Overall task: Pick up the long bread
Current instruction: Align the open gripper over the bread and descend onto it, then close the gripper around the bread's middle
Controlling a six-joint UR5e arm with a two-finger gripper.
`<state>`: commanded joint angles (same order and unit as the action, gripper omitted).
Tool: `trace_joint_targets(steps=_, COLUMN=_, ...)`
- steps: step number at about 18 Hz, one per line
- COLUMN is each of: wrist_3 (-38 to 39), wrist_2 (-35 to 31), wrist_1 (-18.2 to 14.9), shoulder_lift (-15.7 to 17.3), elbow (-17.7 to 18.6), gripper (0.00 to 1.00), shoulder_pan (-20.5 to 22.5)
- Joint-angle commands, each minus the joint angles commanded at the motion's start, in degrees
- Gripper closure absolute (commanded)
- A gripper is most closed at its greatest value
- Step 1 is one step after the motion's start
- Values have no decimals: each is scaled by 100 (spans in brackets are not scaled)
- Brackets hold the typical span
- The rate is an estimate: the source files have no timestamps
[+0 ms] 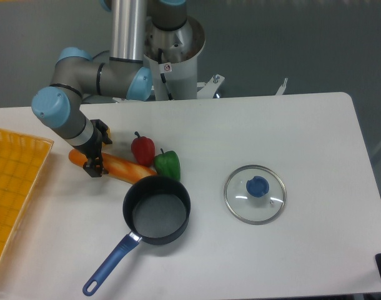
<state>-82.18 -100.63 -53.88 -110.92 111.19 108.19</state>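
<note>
Long bread (120,167), glossy orange-to-tan loaf, lying flat and diagonal on the table, left of centre

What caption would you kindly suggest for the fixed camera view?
UR5e gripper set astride the long bread's left end, beside peppers, pan and glass lid.
</note>
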Motion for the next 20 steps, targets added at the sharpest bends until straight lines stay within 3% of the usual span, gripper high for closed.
trace_joint_targets(steps=17, wrist_3=290, wrist_2=-158, wrist_1=0, shoulder_lift=-167, elbow=-53, gripper=1, shoulder_pan=-123)
trace_joint_targets(steps=20, wrist_3=316, wrist_2=-167, wrist_1=-9, shoulder_lift=-167, elbow=-97, gripper=14, shoulder_pan=-123)
